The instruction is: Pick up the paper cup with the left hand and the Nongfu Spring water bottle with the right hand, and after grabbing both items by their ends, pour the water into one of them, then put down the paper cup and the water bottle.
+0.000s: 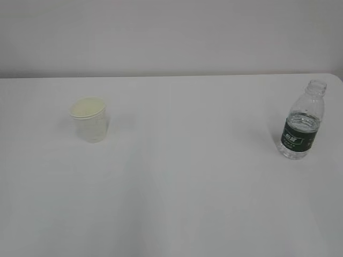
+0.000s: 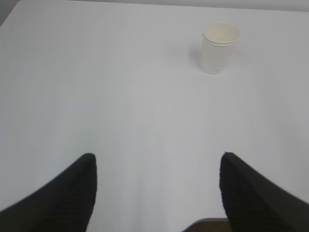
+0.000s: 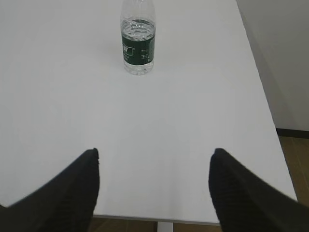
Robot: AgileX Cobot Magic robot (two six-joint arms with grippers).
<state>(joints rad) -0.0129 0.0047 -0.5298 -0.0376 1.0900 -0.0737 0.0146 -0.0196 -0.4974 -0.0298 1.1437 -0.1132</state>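
White tabletop (image 1: 177, 176) fills all 3 views, and the 2 task objects stand upright on it, well apart from each other. The paper cup (image 1: 90, 120) sits on the left side in the exterior view, its rim up and the pale cream inside showing. The Nongfu Spring water bottle (image 1: 302, 121) stands near the right edge of the table, uncapped, with clear water (image 1: 303, 122) reaching about to the top of its dark green label band.

Neither arm appears in the exterior view. In the left wrist view the left hand (image 2: 157, 181) is held well above the near part of the table, looking forward along the surface; its 2 black fingers (image 2: 67, 193) are spread wide with nothing between them, and the cup (image 2: 219, 47) stands well ahead, off to the right of the gap.

The right hand (image 3: 154, 179) hangs over the table's near edge in the same forward-looking pose, with its fingers (image 3: 72, 191) spread wide and nothing held. The bottle (image 3: 138, 41) stands well ahead of it, slightly left of the gap's centre.
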